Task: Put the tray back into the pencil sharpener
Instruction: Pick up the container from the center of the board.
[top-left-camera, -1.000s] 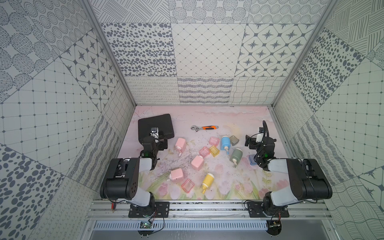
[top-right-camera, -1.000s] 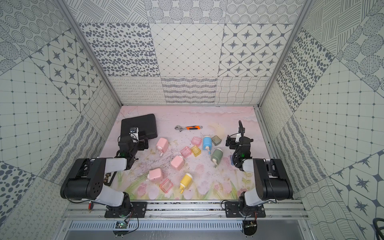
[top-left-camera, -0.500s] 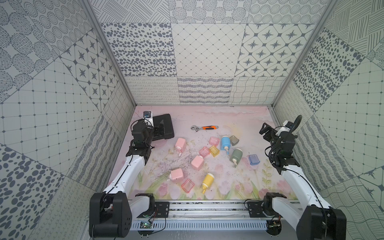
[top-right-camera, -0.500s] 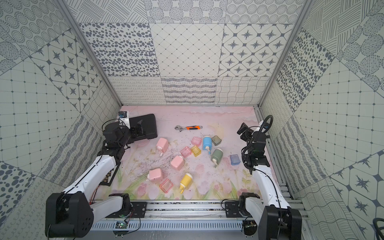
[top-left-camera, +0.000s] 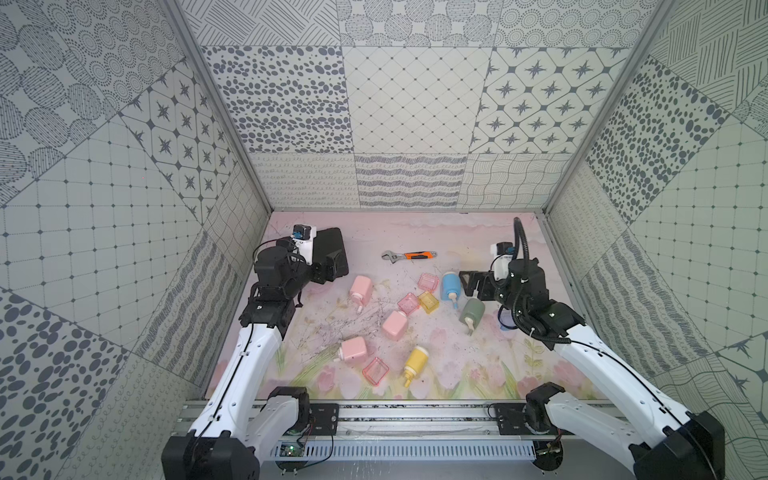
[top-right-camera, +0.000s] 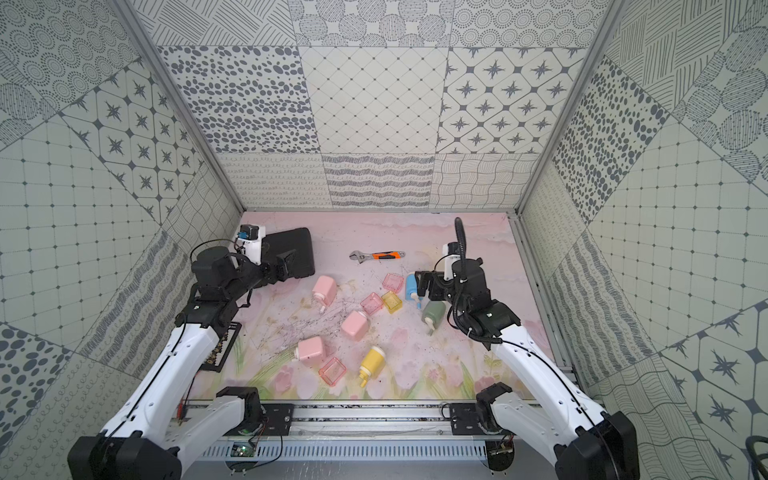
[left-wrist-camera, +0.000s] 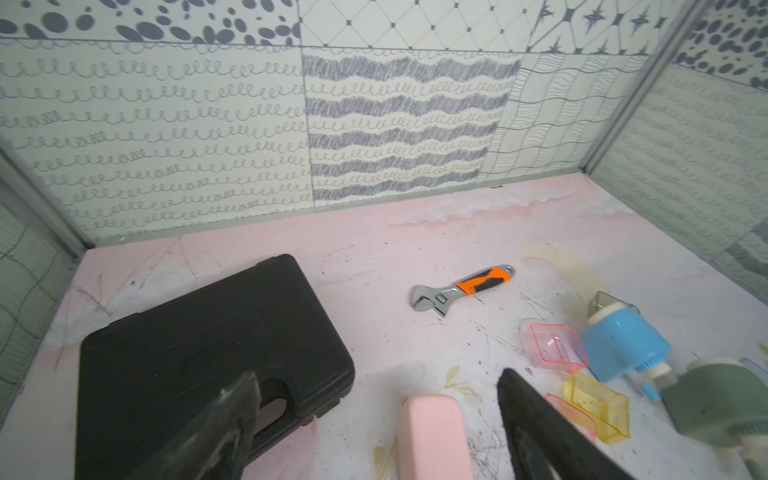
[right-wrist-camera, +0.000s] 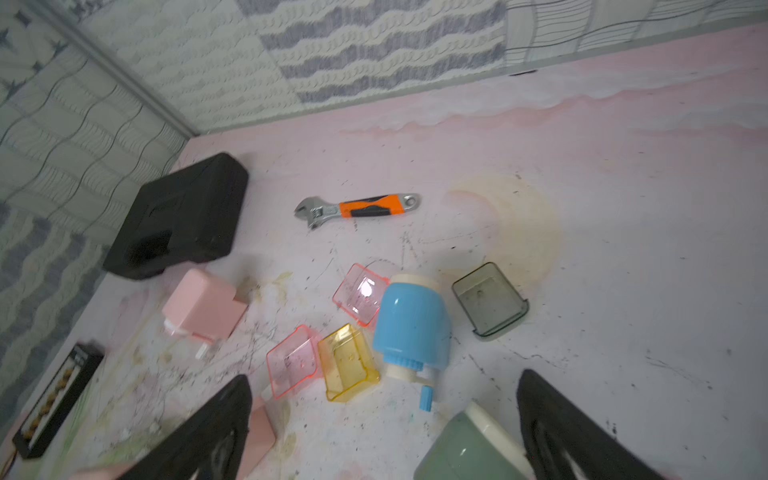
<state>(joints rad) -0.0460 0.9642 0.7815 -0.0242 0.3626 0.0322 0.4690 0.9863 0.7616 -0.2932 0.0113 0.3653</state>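
The left gripper (left-wrist-camera: 376, 374) shows two dark fingers (left-wrist-camera: 536, 415) that stand wide apart. A blue pencil sharpener (left-wrist-camera: 623, 353) lies on its side on the pink table (left-wrist-camera: 415, 232). A pink tray (left-wrist-camera: 555, 347) and a yellow tray (left-wrist-camera: 598, 399) lie just beside it. A green pencil sharpener (left-wrist-camera: 723, 403) is near it. An orange-handled wrench (left-wrist-camera: 463, 291) lies apart from it, and a black case (left-wrist-camera: 208, 361) is farther still.

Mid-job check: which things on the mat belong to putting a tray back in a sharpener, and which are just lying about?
Job: blue sharpener, green sharpener, yellow sharpener, three pink sharpeners; three pink trays, yellow tray, smoky green tray, blue tray.
Lying about: black case, orange-handled wrench, black strip at the mat's left edge.
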